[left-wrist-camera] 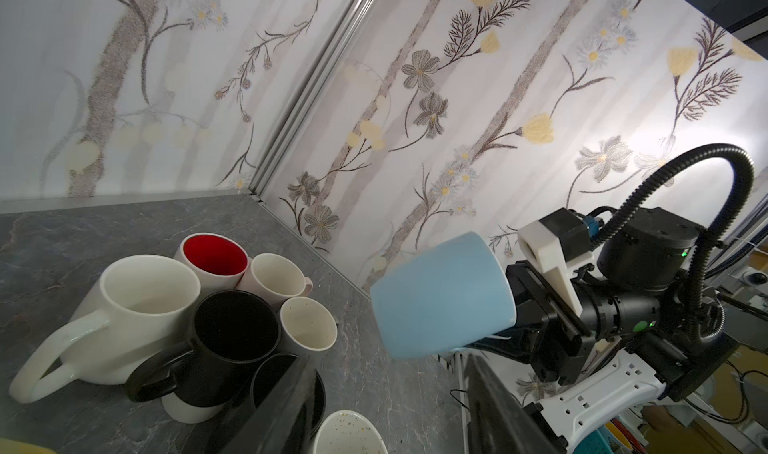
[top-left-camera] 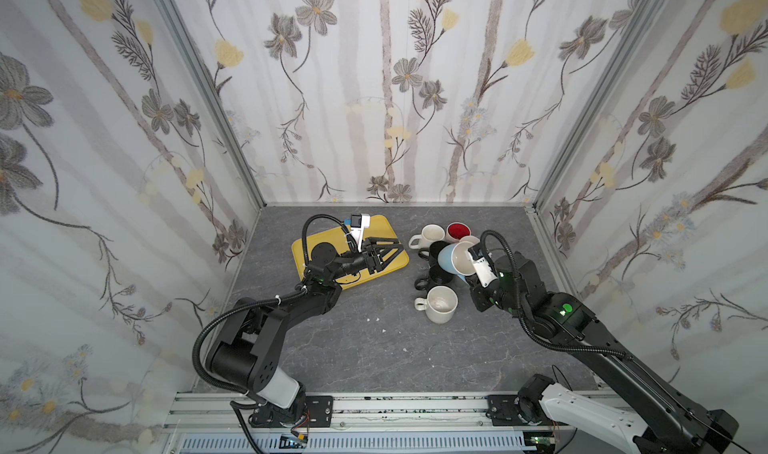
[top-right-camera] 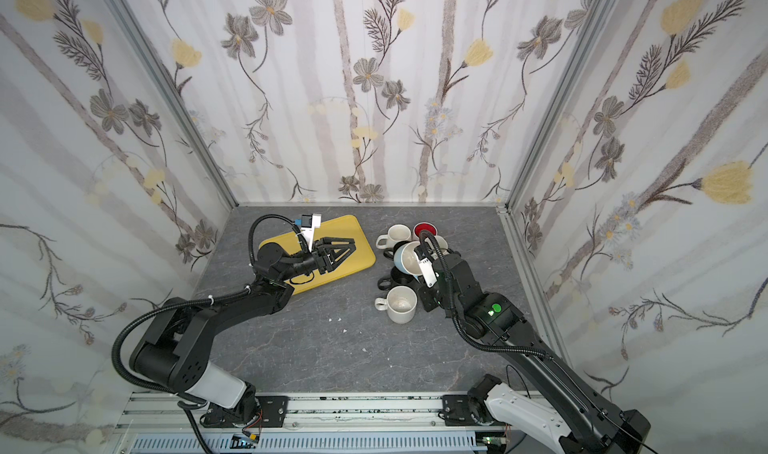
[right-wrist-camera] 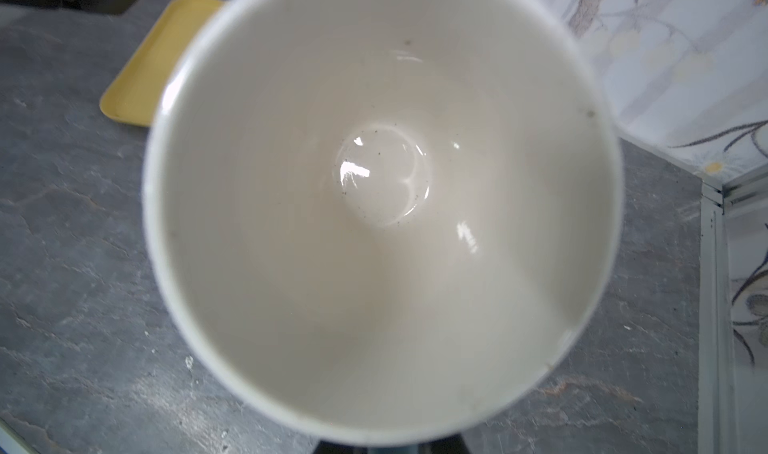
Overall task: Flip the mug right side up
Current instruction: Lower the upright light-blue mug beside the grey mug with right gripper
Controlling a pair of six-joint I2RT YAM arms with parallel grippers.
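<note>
mug (left-wrist-camera: 440, 294), pale blue, gripped by right pincer (left-wrist-camera: 524, 306).

The left arm (top-left-camera: 266, 327) and the right arm (top-left-camera: 582, 335) are both black, made of boxy links and round joints. Close to its base each one has a white shell (top-left-camera: 284, 387), and a black ribbed hose (left-wrist-camera: 744, 177) runs along it. Each wrist carries a white camera bracket (top-left-camera: 362, 227). A green lamp (top-left-camera: 566, 307) glows on the right arm. The left gripper (top-left-camera: 399, 248) has thin black fingers (left-wrist-camera: 286, 402) shaped as open triangles.
</note>
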